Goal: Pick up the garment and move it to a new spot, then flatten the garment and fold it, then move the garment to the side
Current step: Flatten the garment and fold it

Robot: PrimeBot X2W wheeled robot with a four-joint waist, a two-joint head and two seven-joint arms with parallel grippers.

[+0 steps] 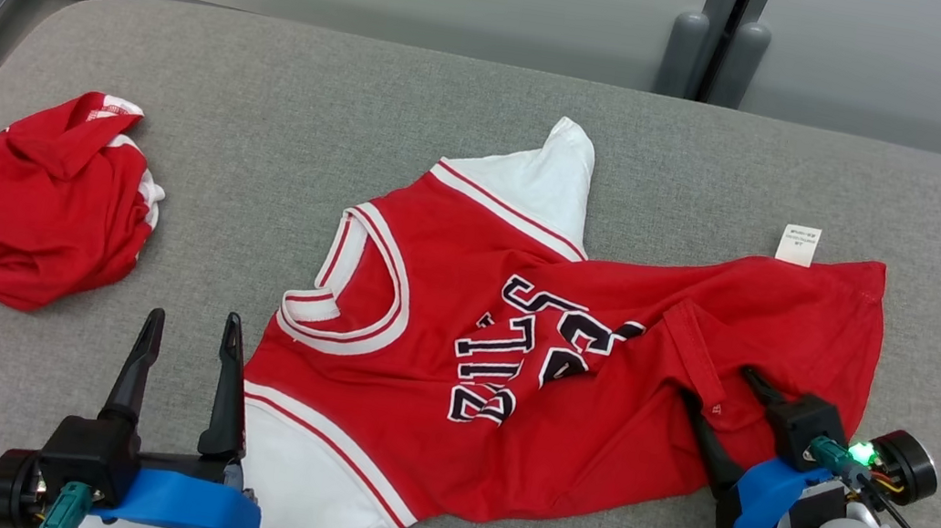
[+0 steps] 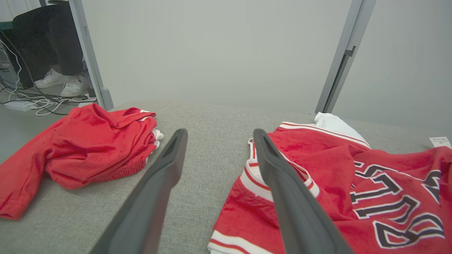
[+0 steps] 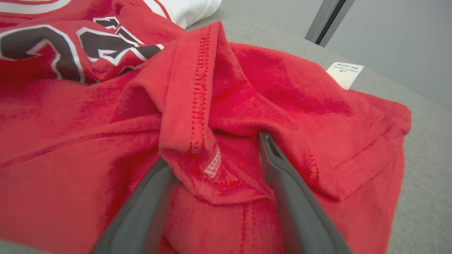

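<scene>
saw a red garment point(image 1: 565, 379) with white sleeves lying spread out in the middle of the grey surface point(image 1: 274, 89), a bit crumpled, with the neck hole toward the left. read big dark letters point(image 1: 531, 355) across its front. spotted a small white tag point(image 1: 798, 244) poking out at its far edge, on the right.

found the left fingers point(image 1: 229, 359) low on the left, just beside the neck and the near white sleeve. stood wide apart and held nothing, with bare grey surface between them in the left wrist view.

found the right fingers point(image 1: 762, 385) down on the bottom part of the garment, on the right. stood wide apart too, with a turned-up fold of the hem point(image 3: 190, 116) sitting between them in the right wrist view, not squeezed. could not tell if the tips pressed into the cloth.

noticed a second red garment point(image 1: 25, 220) in a heap at the left end of the surface, well apart from the first one. caught sight of a person's white shoes point(image 2: 63, 83) on the floor past that heap in the left wrist view.
</scene>
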